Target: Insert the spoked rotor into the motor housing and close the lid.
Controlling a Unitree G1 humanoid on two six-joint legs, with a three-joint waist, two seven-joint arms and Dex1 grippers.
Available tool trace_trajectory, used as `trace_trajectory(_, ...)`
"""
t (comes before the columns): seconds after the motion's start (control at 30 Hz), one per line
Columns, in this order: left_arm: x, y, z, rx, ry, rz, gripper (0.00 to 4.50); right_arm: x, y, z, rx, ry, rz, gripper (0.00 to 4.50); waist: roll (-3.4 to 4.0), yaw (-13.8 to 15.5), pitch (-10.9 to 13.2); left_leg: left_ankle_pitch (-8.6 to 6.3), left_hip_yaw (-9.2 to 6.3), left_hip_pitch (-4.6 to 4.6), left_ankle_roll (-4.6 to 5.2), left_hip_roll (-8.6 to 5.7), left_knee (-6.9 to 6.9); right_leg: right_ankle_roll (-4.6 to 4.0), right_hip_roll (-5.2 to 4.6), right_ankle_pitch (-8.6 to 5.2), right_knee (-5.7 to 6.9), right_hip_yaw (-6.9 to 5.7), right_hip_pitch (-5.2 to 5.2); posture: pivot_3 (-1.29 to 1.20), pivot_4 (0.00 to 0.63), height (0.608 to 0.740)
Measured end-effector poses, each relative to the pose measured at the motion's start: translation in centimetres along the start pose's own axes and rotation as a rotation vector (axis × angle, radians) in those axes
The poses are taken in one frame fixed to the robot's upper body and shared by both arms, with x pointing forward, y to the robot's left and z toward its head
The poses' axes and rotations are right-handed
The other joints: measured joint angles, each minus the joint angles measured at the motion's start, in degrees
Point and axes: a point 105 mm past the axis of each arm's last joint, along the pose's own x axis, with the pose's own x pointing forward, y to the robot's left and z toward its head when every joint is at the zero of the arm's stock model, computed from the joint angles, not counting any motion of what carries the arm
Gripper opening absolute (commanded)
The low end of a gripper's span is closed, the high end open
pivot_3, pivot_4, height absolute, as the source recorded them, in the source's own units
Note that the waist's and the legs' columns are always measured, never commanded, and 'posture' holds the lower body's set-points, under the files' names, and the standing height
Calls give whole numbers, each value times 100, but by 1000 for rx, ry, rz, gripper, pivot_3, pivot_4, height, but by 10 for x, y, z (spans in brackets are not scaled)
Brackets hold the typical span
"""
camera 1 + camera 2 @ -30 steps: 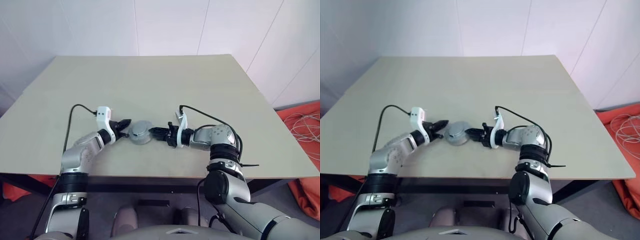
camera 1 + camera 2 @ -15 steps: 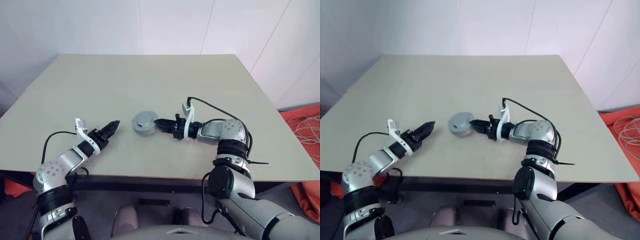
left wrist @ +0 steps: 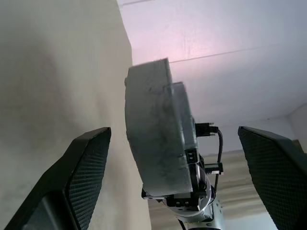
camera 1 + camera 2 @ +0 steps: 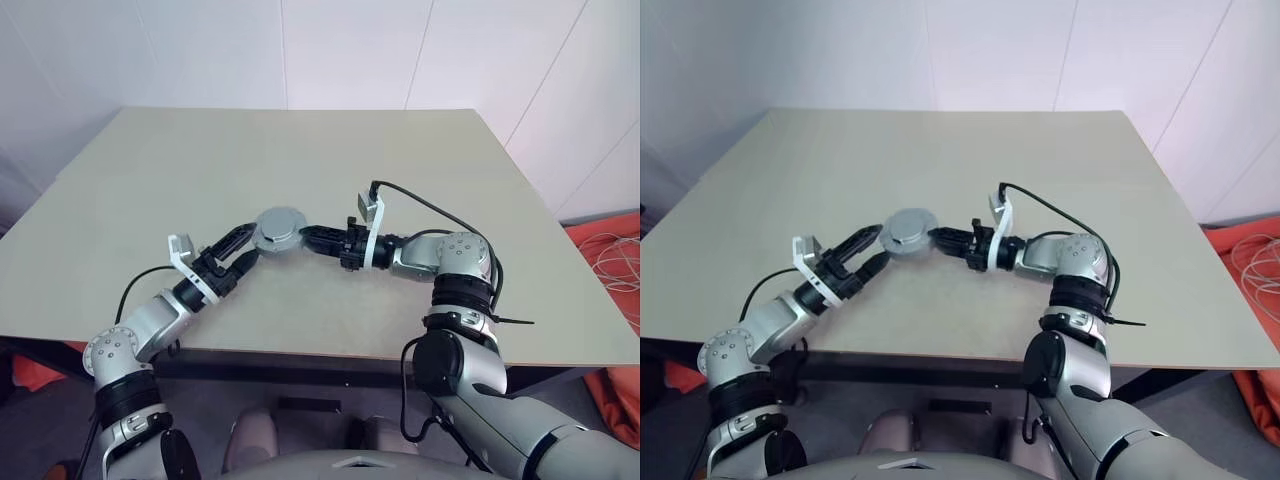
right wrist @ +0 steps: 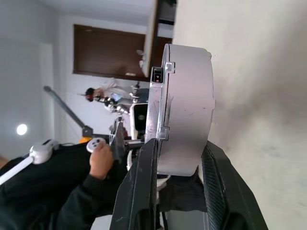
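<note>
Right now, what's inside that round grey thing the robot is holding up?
Its inside is hidden. The closed grey disc shows plain outer faces and its rim; the right hand is clamped on its edge and the open left hand flanks it.

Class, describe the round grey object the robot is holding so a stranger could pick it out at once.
Over the near half of the beige table, find the two grippers. The grey disc assembly is clamped in the right gripper, with the open left gripper beside it. It is the one round metal thing there.

A robot test room is showing here: a bare beige surface [image 4: 300, 150] is standing against plain white panel walls [image 4: 300, 50], with loose cables [image 4: 610, 250] lying aside.
</note>
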Motion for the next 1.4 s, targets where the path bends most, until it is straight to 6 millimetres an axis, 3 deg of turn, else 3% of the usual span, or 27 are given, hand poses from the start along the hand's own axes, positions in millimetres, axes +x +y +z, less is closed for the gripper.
trace_trajectory(0.2,9,-4,-2,-3,4,-18,4500,3,0,-8,9,30,16,1104,0,-1,0,0,0,0,0,0,2,2,0,0,0,0,1,0,0,740)
trace_trajectory(0.3,11,-5,-1,-6,-11,-26,3841,4,0,-10,11,36,18,1104,0,-2,0,0,0,0,-1,0,2,3,0,1,0,0,1,0,0,740)
trace_trajectory(0.47,12,-6,0,-11,-15,-28,2214,4,6,-10,-2,34,46,1104,-1,-3,0,0,-1,0,-1,0,2,4,0,1,0,0,1,0,0,740)
trace_trajectory(0.83,12,-8,0,-18,-14,-44,2150,8,11,-10,-15,23,62,1104,-2,-5,-1,1,-1,-1,-1,0,7,5,0,1,3,0,3,0,0,740)
trace_trajectory(1.17,10,-3,-2,-11,-1,-10,2121,12,11,-13,-14,-1,60,4486,-2,-6,-1,1,-2,1,-2,0,12,6,0,2,7,0,4,0,0,740)
trace_trajectory(1.3,11,-2,0,-10,-18,-8,2121,7,-12,-13,-19,-17,-61,4500,-3,-5,-1,1,-3,-1,-2,0,15,7,-1,2,7,0,9,0,0,740)
trace_trajectory(1.4,6,4,20,-17,-140,20,2112,-6,-32,-14,-38,-14,-162,4500,-3,-2,-1,1,-3,-6,-2,-1,19,9,0,3,8,0,9,0,0,740)
